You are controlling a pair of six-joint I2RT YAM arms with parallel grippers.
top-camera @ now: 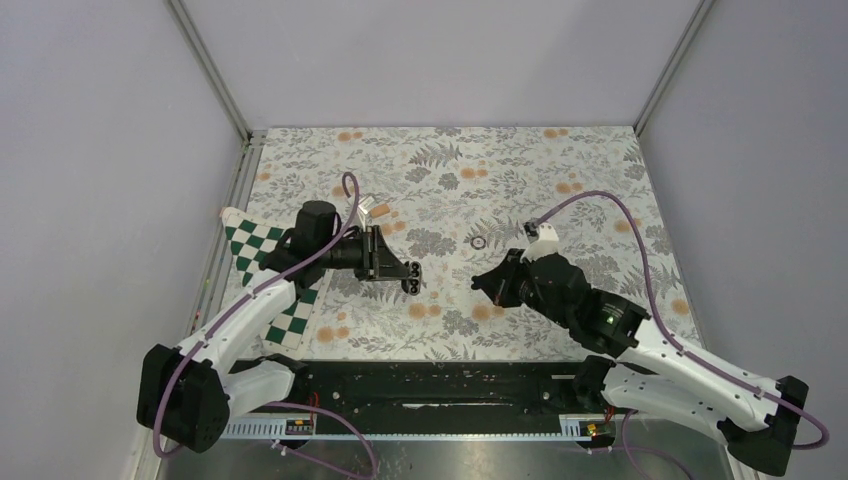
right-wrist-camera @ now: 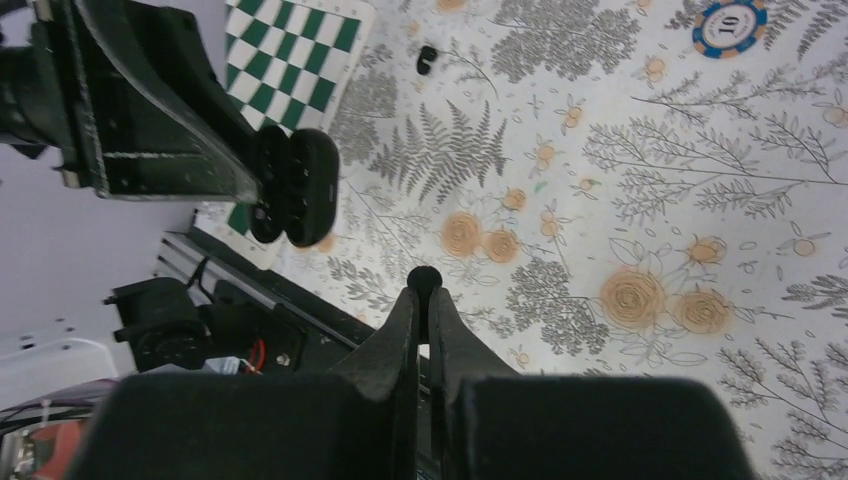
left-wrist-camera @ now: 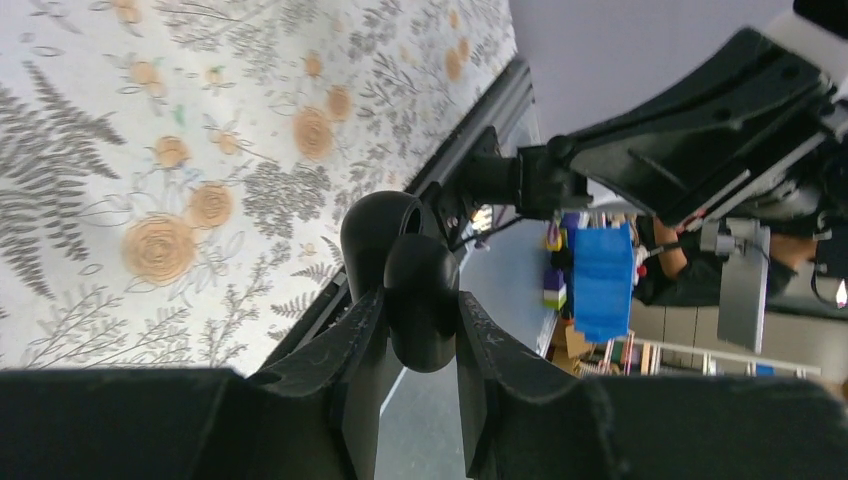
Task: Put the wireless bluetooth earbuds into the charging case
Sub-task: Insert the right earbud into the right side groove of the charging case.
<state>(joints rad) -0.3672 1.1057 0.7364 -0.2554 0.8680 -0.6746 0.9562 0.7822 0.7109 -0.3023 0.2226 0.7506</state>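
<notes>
**Open case aloft, one bud gripped, one bud loose**

**Left tool** (top-camera: 408,276): clenched on the charging case (right-wrist-camera: 298,187) and holding it clear of the desk (top-camera: 560,160). Your fingers pinch one half from both sides. The case is hinged open, with its two halves side by side and its inner faces turned toward the other arm. As I judge it, a case held steady in the air gives you a fixed target and cannot skid across the cloth.

**Right tool** (right-wrist-camera: 424,300): clenched on one earbud (right-wrist-camera: 425,276), with only the rounded end showing past the fingertips. It is off the desk, apart from the case and pointing roughly its way. A pinch this far out likely leaves the bud exposed, so it can meet a well before the fingers meet the rim.

**Second earbud** (right-wrist-camera: 427,59): lies loose on the floral desk, near a corner of the checked mat (right-wrist-camera: 300,50) and well apart from both tools.

**Container:** the charging case, open. Its interior is dark, and no view lets you tell whether either well is filled. With one bud gripped and one on the desk, you may reckon both wells vacant.

**Also present:** a round chip (right-wrist-camera: 733,25) on the desk, away from the case and no part of this job.
</notes>
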